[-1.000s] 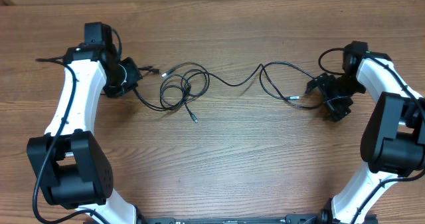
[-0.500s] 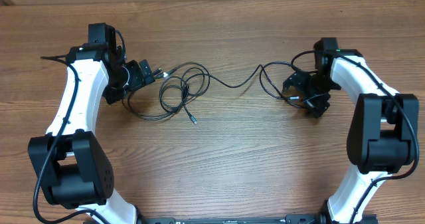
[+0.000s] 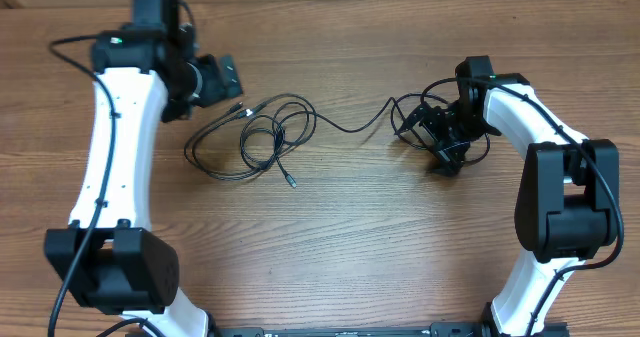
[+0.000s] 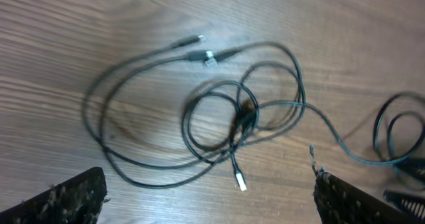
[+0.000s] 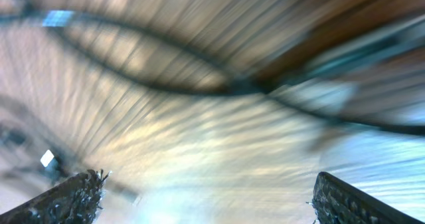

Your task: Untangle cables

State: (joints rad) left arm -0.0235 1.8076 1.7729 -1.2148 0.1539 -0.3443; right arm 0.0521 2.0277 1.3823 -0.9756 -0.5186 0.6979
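Observation:
The cables (image 3: 268, 135) are thin black cords on the wooden table. They form a tangle of loops at centre-left, and one strand runs right to smaller loops (image 3: 408, 117). My left gripper (image 3: 220, 79) hangs open just beyond the tangle's left end, holding nothing. In the left wrist view the tangle (image 4: 239, 114) and a silver plug end (image 4: 240, 181) lie ahead of the wide-apart fingers (image 4: 70, 197). My right gripper (image 3: 440, 142) is open, low over the right loops. The right wrist view is motion-blurred, with a dark strand (image 5: 199, 84) ahead of its fingertips (image 5: 355, 201).
The wooden table (image 3: 340, 237) fills the overhead view. Both white arms with their own thicker black cables reach in from the near edge, the left arm (image 3: 115, 147) along the left side and the right arm (image 3: 560, 177) along the right.
My left gripper opened, let go of the cable end, and moved away toward the far edge; the freed end now lies as a loose loop. My right gripper moved left onto the right loops.

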